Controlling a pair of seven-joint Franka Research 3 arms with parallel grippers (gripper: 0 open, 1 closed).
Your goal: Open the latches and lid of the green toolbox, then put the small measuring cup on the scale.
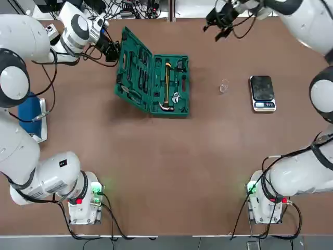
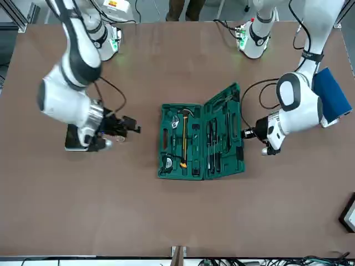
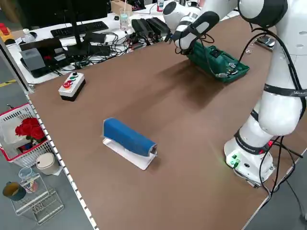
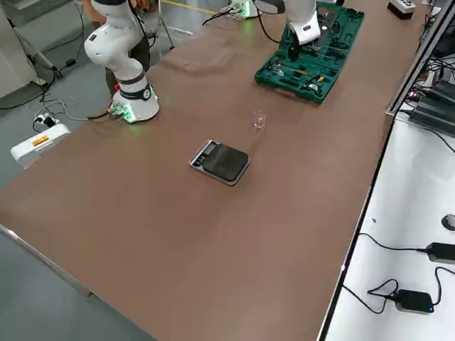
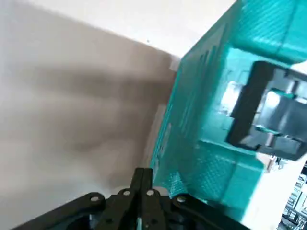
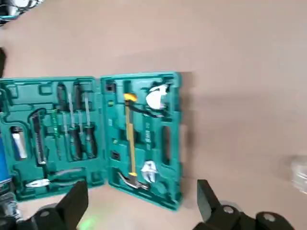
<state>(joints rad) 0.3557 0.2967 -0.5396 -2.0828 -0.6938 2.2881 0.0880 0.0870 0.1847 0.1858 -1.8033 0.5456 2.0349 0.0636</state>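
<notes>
Both halves of the green toolbox (image 1: 153, 78) lie open, lid (image 1: 132, 69) tilted.

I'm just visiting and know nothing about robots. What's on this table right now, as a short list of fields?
toolbox: green toolbox open, lid tilted up toward the left arm
left gripper: shut, at the lid's outer side
right gripper: open, raised over the table, holding nothing
cup: small measuring cup on the table, between toolbox and scale
scale: nothing on it
</notes>
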